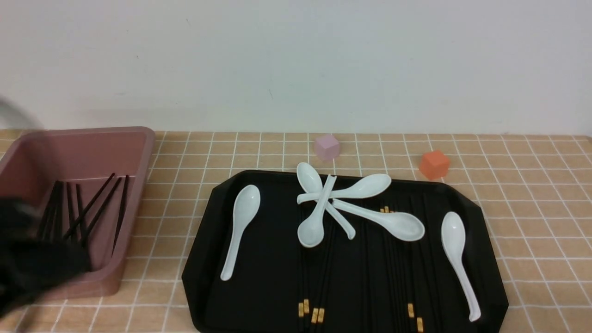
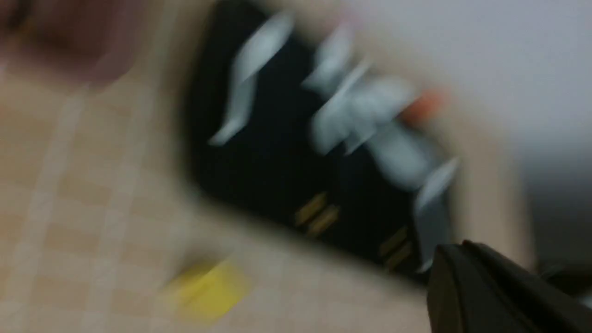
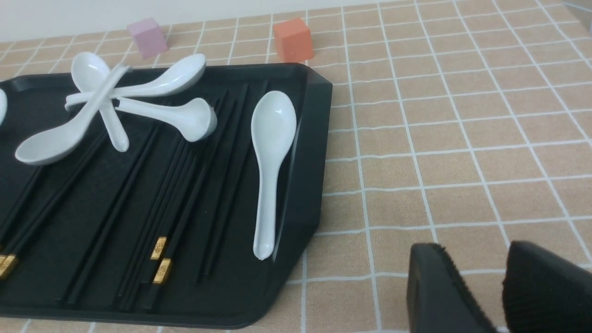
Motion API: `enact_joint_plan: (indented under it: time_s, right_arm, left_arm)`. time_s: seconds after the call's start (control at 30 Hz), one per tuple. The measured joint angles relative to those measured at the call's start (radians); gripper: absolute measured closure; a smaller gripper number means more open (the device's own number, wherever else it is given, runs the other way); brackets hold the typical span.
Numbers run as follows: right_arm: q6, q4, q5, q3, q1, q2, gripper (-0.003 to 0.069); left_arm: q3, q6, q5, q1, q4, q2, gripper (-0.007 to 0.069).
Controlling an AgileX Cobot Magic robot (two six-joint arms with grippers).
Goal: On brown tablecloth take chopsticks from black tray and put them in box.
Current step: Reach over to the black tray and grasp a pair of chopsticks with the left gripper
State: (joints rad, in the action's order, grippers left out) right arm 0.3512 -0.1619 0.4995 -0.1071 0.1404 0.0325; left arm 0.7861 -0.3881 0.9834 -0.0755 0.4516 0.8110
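Observation:
The black tray point(image 1: 268, 277) lies on the brown tablecloth point(image 1: 532, 185) with several black chopsticks point(image 1: 319, 277) lengthwise in it, gold bands toward me; they also show in the right wrist view point(image 3: 175, 194). The pinkish box point(image 1: 78, 152) at the left holds several chopsticks point(image 1: 92, 208). My left gripper point(image 1: 55, 263) is a motion-blurred dark shape at the box's near corner. In the blurred left wrist view, the left gripper point(image 2: 455, 249) has its fingers together and empty. My right gripper point(image 3: 474, 249) is open and empty over bare cloth beside the tray's rim point(image 3: 310, 152).
Several white soup spoons point(image 1: 240, 217) lie in the tray, three crossed at its far middle point(image 1: 323, 199) over some chopsticks. A pink cube point(image 1: 327, 147) and an orange cube point(image 1: 434, 164) sit behind the tray. A blurred yellow object point(image 2: 208, 289) lies on the cloth.

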Motion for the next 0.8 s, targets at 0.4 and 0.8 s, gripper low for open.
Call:
enact_joint_plan:
  time_s: [0.4, 0.8]
  right_arm:
    - [0.0, 0.0, 0.0, 0.0, 0.0, 0.0, 0.0419]
    - [0.0, 0.0, 0.0, 0.0, 0.0, 0.0, 0.0419]
  left_arm:
    - [0.191, -0.082, -0.06, -0.377, -0.042, 0.522, 0.0637]
    - [0.558, -0.373, -0.008, -0.586, -0.324, 0.956, 0.0398]
